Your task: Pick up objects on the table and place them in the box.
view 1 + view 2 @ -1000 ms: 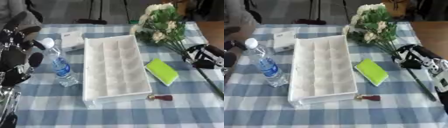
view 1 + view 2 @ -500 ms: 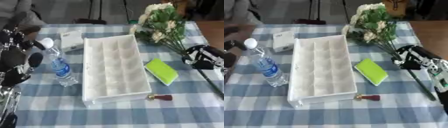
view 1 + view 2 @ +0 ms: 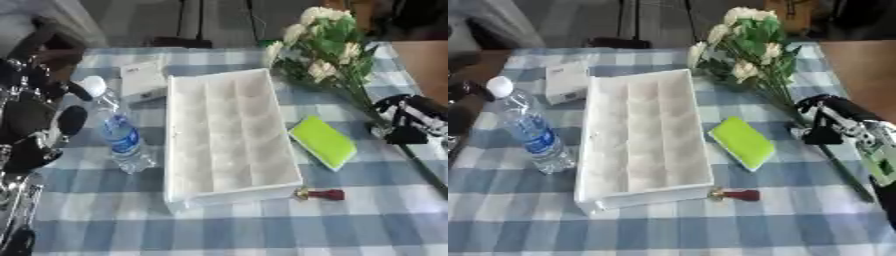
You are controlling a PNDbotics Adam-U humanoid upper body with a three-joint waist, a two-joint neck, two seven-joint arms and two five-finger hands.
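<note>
While the white box lies lengthwise in the middle of the blue-and-white checked tabletop, its rows of compartments hold nothing that can be made out. A water bottle with a white cap and blue label stands upright just beside the box's left wall. Beyond the bottle, near the box's far left corner, sits a small white carton. On the right of the box a lime-green sponge lies flat, close to the wall but apart from it. At the box's near right corner rests a small stamp-like thing with a red handle and a gold end, the gold end just beside the box. A bunch of cream flowers lies at the far right, its green stems running down toward the near right edge of the tabletop.

The right robot hand hovers over those stems to the right of the sponge, its dark fingers curled downward; whether they touch or pinch a stem cannot be told. The left robot hand shows at the left edge, beside the bottle, a fingertip right at its cap; its fingers are spread wide open.
</note>
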